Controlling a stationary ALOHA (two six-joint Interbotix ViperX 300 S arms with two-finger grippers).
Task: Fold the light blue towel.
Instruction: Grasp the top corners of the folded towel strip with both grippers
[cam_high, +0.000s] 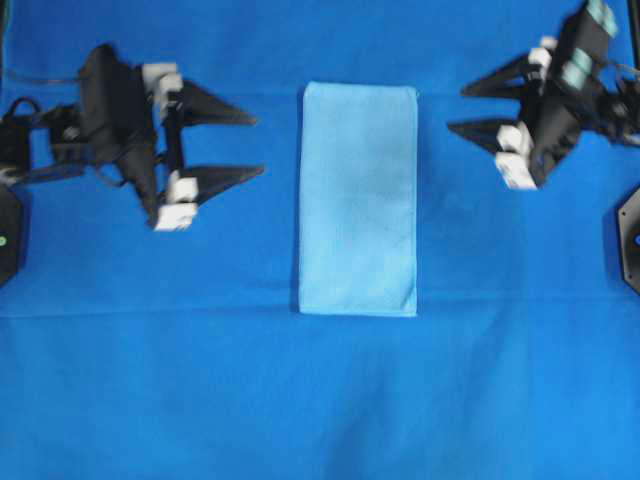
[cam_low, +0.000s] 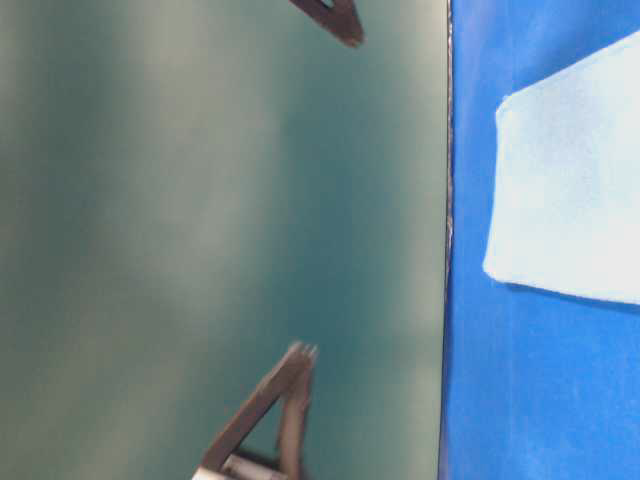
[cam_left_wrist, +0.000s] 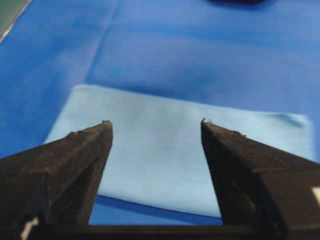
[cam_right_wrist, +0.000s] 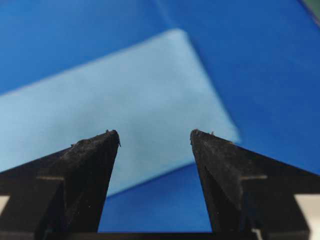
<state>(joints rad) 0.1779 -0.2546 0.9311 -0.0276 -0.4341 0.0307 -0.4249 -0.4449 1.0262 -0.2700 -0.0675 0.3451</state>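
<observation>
The light blue towel (cam_high: 358, 199) is laid flat at the middle of the darker blue sheet (cam_high: 320, 400), spread out in a tall narrow rectangle whose long sides run from far to near in the overhead view. Its edges are seen to be straight and its corners squared; no second layer shows along the left and near edges.

The left gripper (cam_high: 258, 146) is held to the left of the towel, apart from it, with its two black fingers spread wide and nothing between them. In the left wrist view the towel (cam_left_wrist: 165, 150) is framed between the parted fingertips (cam_left_wrist: 95, 145), which are raised above the cloth.

The right gripper (cam_high: 457, 109) is held to the right of the towel's far end, also apart from it, released and empty. In the right wrist view a towel corner (cam_right_wrist: 210, 115) is seen beyond the open fingers.
</observation>
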